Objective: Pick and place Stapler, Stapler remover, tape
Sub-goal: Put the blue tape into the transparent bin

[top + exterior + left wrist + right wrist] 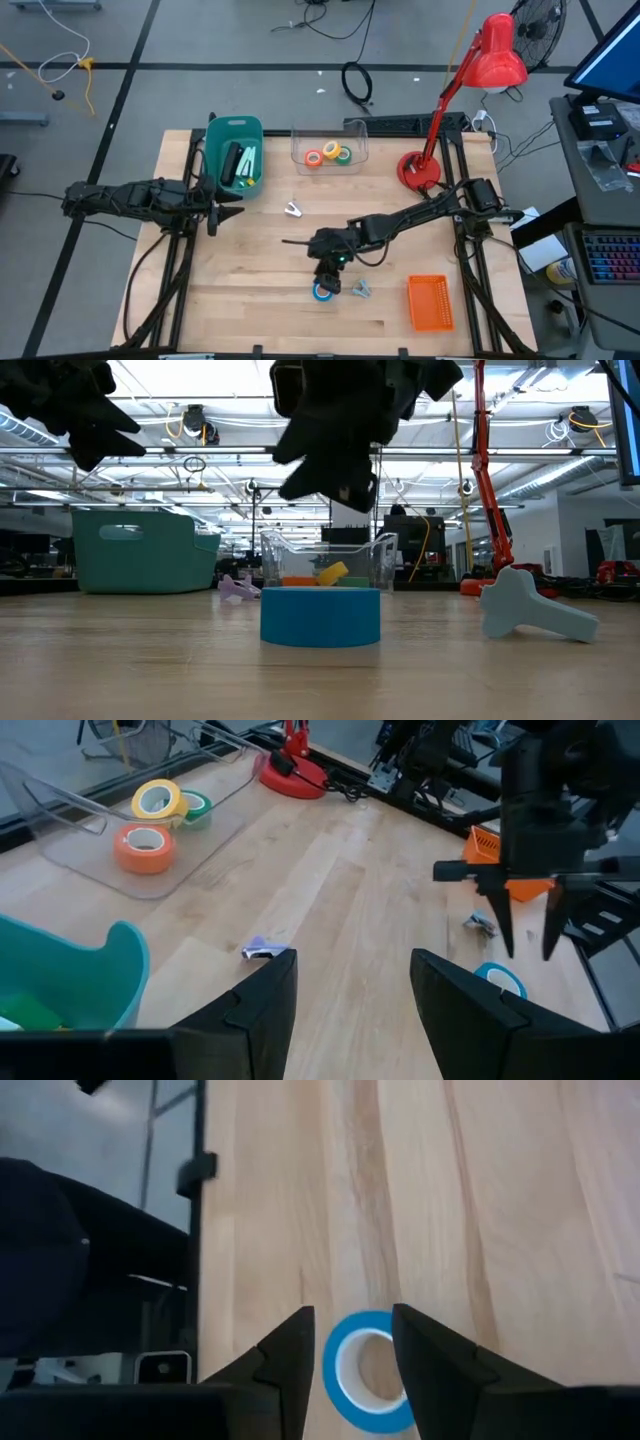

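Observation:
The blue tape roll [322, 291] [320, 616] lies flat on the table near its near edge. My right gripper [327, 274] [352, 1316] hangs open above it, fingers pointing down, clear of the roll [365, 1371]. The orange [145, 849], yellow [158, 800] and green [197, 807] rolls lie in the clear tray [330, 147]. A small pale staple remover [292, 209] [266, 949] lies mid-table; a grey one [360, 289] [535, 610] lies beside the blue roll. A dark stapler [233, 163] lies in the teal bin [235, 152]. My left gripper [228, 207] [352, 966] waits open by the bin.
An orange basket [430, 302] stands near the table's near right corner. A red desk lamp [420, 170] stands at the far right. The pale staple remover lies between the bin, the tray and the blue roll.

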Motion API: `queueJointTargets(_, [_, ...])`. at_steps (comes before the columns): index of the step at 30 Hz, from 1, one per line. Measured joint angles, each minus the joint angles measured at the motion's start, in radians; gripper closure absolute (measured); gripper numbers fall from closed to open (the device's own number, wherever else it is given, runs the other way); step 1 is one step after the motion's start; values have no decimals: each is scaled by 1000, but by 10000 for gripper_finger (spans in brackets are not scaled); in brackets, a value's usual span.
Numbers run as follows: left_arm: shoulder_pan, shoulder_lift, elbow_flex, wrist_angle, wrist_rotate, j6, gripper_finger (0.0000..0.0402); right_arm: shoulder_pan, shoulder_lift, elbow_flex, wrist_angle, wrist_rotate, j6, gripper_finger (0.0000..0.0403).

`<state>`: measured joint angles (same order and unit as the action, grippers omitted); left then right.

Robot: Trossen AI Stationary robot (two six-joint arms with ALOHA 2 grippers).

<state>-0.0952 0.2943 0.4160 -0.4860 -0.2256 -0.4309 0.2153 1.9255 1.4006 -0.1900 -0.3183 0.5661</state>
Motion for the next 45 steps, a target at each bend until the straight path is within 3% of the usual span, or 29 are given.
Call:
queueJointTargets(6, [0, 0, 0, -14, 0, 4, 201, 0, 0, 0, 4, 0, 29, 266])
queueJointTargets(15, [0, 0, 0, -15, 0, 44, 201, 0, -1, 0, -42, 2, 70, 175])
queueJointTargets(20, [0, 0, 0, -15, 0, 44, 201, 4, -1, 0, 28, -1, 163, 150])
queueJointTargets(25, [0, 0, 0, -15, 0, 56, 201, 19, -1, -1, -5, 30, 129, 145])
queueJointTargets(31, [0, 0, 0, -15, -1, 83, 201, 30, -1, -1, -186, 73, 118, 145])
queueJointTargets(37, [0, 0, 0, -15, -1, 90, 201, 28, 5, 0, -175, 87, 89, 145])
queueJointTargets(45, [0, 0, 0, -15, -1, 87, 201, 27, 116, 0, -165, 82, 89, 144])
